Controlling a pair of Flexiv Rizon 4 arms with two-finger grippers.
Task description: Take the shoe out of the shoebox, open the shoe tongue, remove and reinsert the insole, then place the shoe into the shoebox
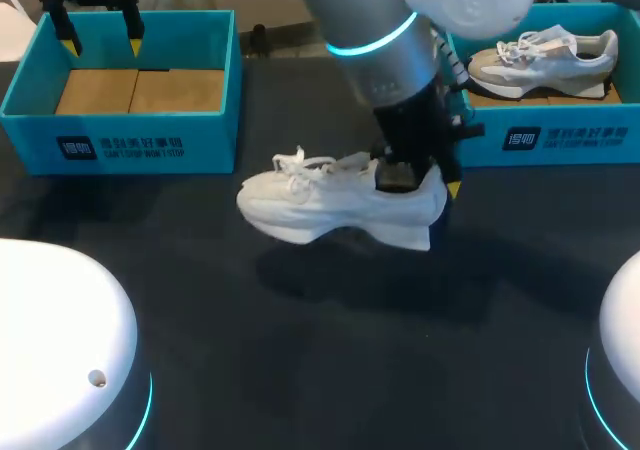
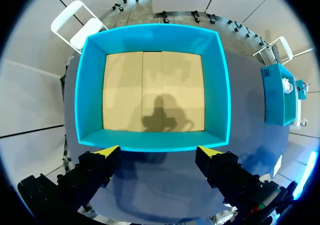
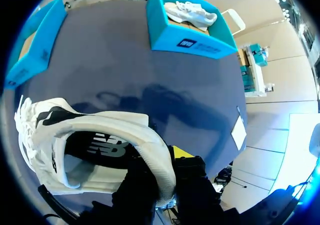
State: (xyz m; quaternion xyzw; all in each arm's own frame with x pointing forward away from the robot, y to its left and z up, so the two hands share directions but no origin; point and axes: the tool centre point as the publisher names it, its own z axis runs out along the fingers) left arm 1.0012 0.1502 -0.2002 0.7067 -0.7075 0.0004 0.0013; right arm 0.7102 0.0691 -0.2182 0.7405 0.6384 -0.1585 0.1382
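1. Right now your right gripper [image 3: 167,171] is clamped on the white shoe [image 1: 340,205] at the heel collar; one finger sits inside the shoe opening and the other outside the heel.
2. You hold the shoe over the middle of the table [image 1: 330,350], between the two boxes; its toe points toward your left side and its heel toward your right; its shadow falls on the table apart from the sole; the laces lie loose over the front.
3. Your left gripper [image 2: 159,152] hangs above the left shoebox [image 2: 150,35]; its jaws stand wide apart with nothing between them; its shadow falls on the box's cardboard floor.
4. You can see only that cardboard floor inside the left shoebox; the box sits at the far left of the table.
5. Your right shoebox [image 1: 560,140] sits at the far right, just beside the right arm; a second shoe [image 1: 545,60], pale grey and white, lies inside it with its toe pointing toward the middle.
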